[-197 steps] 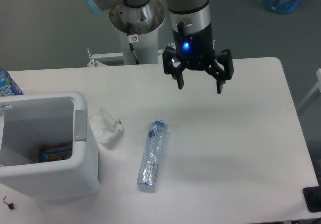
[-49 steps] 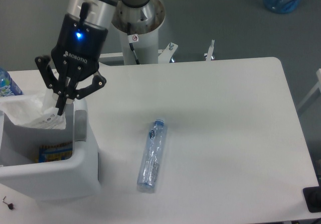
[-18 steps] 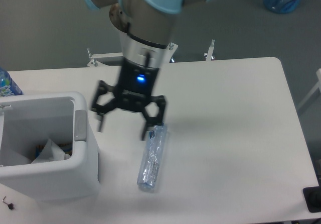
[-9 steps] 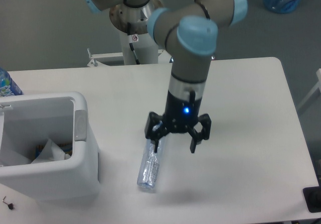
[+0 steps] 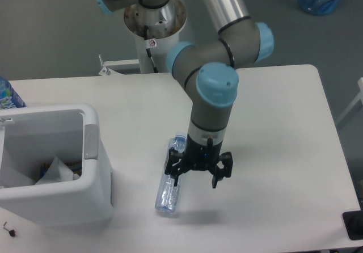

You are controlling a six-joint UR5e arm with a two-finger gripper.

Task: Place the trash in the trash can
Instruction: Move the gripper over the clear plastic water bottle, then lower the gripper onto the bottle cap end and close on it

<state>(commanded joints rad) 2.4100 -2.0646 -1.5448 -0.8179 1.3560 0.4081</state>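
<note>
Camera view: hand (image 5: 198, 172) spread apart, well above the table by the flattened bottle (image 5: 172, 177) on the surface (image 5: 272, 122); tissue (image 5: 55, 171) sits in the bin (image 5: 93, 182); bottle pickup step; next: centre over bottle, close.

Tool (image 5: 194, 177) downward, fingers spread

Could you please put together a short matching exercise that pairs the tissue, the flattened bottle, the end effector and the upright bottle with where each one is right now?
Things:
1. tissue wad
2. flattened bottle
3. end effector
4. upright bottle

Places:
A. at the table's far left edge, behind the trash can
B. lying on the table top, in front of the arm
C. inside the trash can
D. well above the table, open, partly over the flattened bottle

Pairs: 1-C, 2-B, 3-D, 4-A
</note>
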